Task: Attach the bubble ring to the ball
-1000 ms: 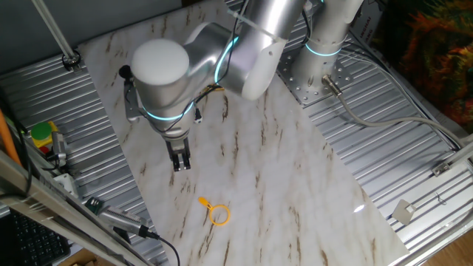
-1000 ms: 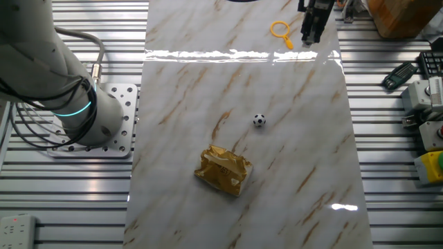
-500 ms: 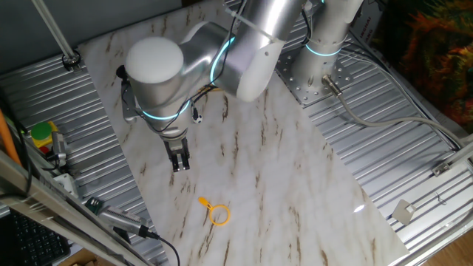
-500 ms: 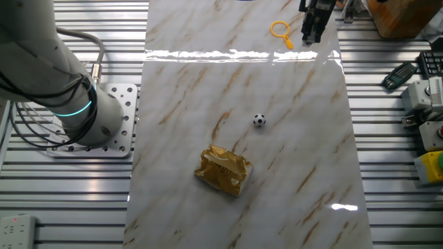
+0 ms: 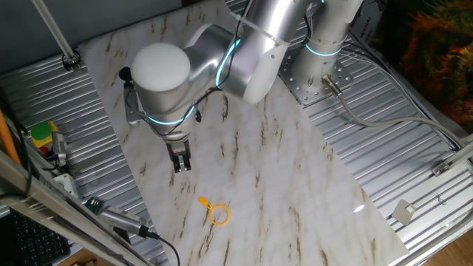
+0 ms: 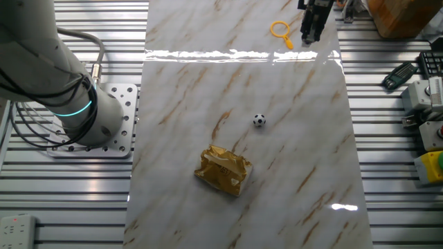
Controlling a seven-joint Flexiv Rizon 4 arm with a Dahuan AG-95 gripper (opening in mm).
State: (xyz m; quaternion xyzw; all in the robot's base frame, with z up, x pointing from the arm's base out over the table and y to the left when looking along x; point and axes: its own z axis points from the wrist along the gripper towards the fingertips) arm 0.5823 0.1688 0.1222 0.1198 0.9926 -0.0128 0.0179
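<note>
On the marble counter (image 6: 208, 83), the crumpled gold foil wrapper (image 6: 223, 169) sits left, then the tiny black-and-white ball (image 6: 259, 120). The orange-yellow plastic bubble ring (image 6: 280, 30) lies far up — your gripper (image 6: 309, 36) hangs beside it, fingers pressed together. Push down like that and the ring could skid away.

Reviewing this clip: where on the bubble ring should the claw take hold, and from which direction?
Probably the short straight handle, from straight above. The bubble ring lies flat on the marble table, so the handle gives two parallel sides to pinch across, while the hoop is thin and hollow. The claw hangs beside it, apart from it.
</note>
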